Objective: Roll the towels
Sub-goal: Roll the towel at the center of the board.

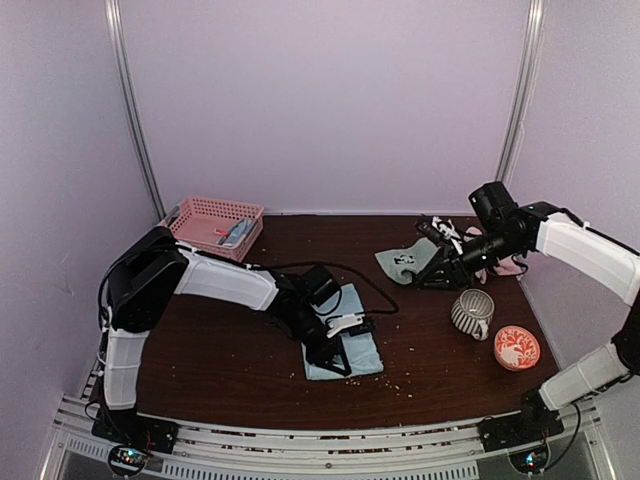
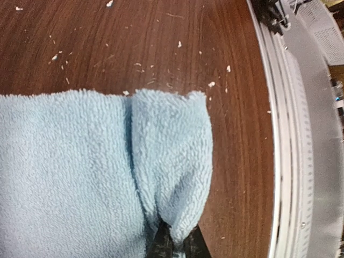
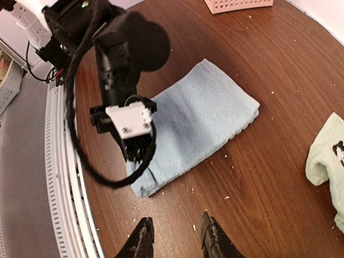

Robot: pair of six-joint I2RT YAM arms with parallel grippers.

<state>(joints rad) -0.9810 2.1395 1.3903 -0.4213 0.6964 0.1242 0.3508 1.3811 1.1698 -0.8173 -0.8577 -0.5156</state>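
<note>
A light blue towel point(image 1: 362, 345) point(image 3: 199, 123) lies flat on the dark wooden table, mid-front. My left gripper point(image 1: 333, 362) point(image 2: 177, 242) point(image 3: 137, 153) is shut on a pinched fold at the towel's near edge point(image 2: 172, 161), which is raised into a small hump. A sage green towel point(image 1: 405, 262) point(image 3: 328, 156) with a dark mark lies crumpled at the back right. A pink towel point(image 1: 507, 266) peeks out behind the right arm. My right gripper point(image 1: 432, 276) point(image 3: 174, 231) hovers by the green towel, open and empty, above bare wood.
A pink basket point(image 1: 212, 225) point(image 3: 236, 4) holding small items stands at the back left. A striped mug point(image 1: 472, 312) and a red patterned bowl point(image 1: 516, 347) sit front right. Crumbs dot the table. A metal rail point(image 2: 301, 161) runs along the near edge.
</note>
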